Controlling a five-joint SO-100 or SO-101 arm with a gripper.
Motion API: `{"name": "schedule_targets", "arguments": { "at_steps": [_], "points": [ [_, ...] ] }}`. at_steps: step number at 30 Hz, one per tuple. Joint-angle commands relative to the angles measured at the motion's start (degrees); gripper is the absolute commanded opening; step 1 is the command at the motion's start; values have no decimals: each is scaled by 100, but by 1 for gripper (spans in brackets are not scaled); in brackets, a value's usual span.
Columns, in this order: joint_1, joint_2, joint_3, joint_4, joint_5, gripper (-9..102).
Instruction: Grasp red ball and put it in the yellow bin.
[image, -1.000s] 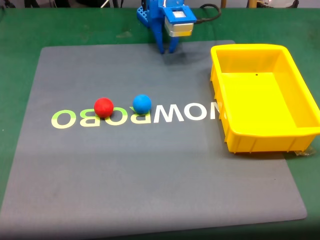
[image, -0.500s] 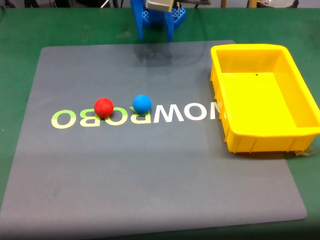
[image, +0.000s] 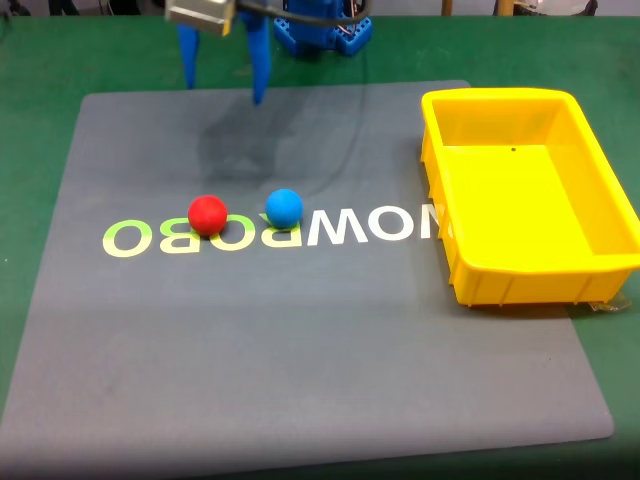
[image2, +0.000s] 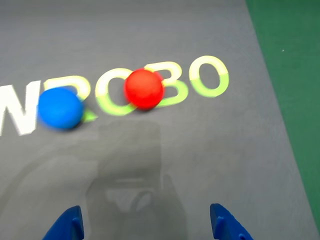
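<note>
Red ball sits on the grey mat, left of the mat's middle in the fixed view, resting on the green letters of the printed word that runs across it. Just beside the red ball, toward the mat's right edge in that view, lies the blue ball, near it but apart. In my wrist view the red ball is up ahead with the blue ball to its left. My gripper hangs above the mat's far edge, well apart from both balls; my jaws are spread wide with nothing between them, and my fingertips show at the bottom of the wrist view. The yellow bin stands at the mat's right edge, overhanging onto the green table.
</note>
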Motion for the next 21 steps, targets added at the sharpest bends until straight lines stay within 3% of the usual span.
{"name": "schedule_targets", "arguments": {
  "at_steps": [1, 21],
  "points": [
    [158, -448, -633, -334, 79, 29],
    [70, -2865, -2171, -633, 343, 29]
  ]
}}
